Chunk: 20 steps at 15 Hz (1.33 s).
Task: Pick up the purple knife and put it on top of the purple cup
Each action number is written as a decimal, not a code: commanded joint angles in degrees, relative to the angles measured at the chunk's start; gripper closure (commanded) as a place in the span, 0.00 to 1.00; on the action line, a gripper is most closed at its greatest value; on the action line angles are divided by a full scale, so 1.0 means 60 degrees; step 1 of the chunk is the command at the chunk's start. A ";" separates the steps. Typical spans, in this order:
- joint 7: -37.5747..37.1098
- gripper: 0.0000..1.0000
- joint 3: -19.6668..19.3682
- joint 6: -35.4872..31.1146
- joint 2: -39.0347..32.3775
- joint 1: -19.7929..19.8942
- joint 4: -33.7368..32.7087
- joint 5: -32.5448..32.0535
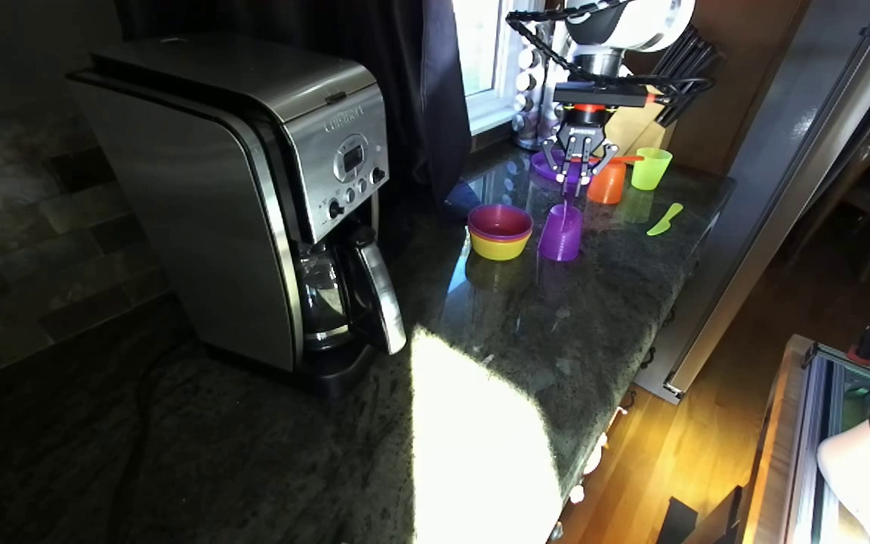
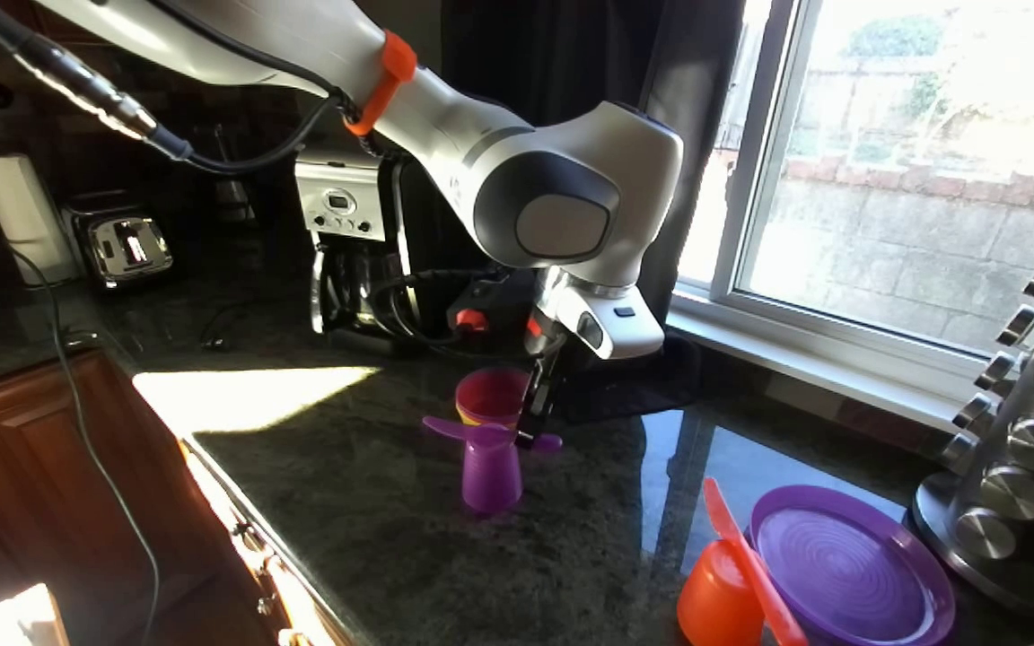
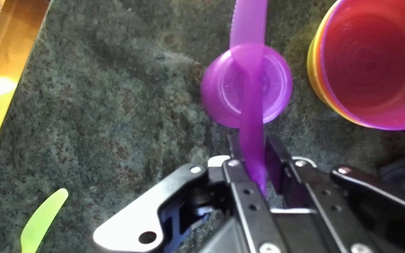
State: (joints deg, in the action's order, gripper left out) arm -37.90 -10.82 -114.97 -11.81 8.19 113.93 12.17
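Surface [image 2: 571, 574]: spreading dark and speckled, one patch glaring white.
Arm [image 2: 445, 135]: hanging bent above it.
Pincer [image 3: 254, 144]: straddling the purple knife [image 3: 252, 96] at its handle; I'm struggling to tell whether it's squeezing.
Bowls [image 1: 501, 245]: sitting nested, yellow outermost.
Purple cup [image 2: 492, 480]: standing upside down just beside them.
Knife: lying across the cup's upturned base, blade overhanging.

A big coffee maker [image 1: 231, 211] stands left in an exterior view. In the wrist view, a green knife [image 3: 41, 222] lies bottom left, and stacked bowls [image 3: 367, 66] sit top right.
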 commanded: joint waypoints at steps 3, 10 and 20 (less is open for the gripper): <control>-0.0230 0.94 0.0043 -0.0348 -0.0111 -0.0044 -0.0007 0.0132; -0.0249 0.94 0.0067 -0.0343 -0.0103 -0.0068 0.0040 0.0069; -0.0181 0.94 0.0074 -0.0395 0.0031 -0.0082 0.0167 -0.0004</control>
State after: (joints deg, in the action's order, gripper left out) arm -38.37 -10.34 -115.78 -12.21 8.07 113.93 12.23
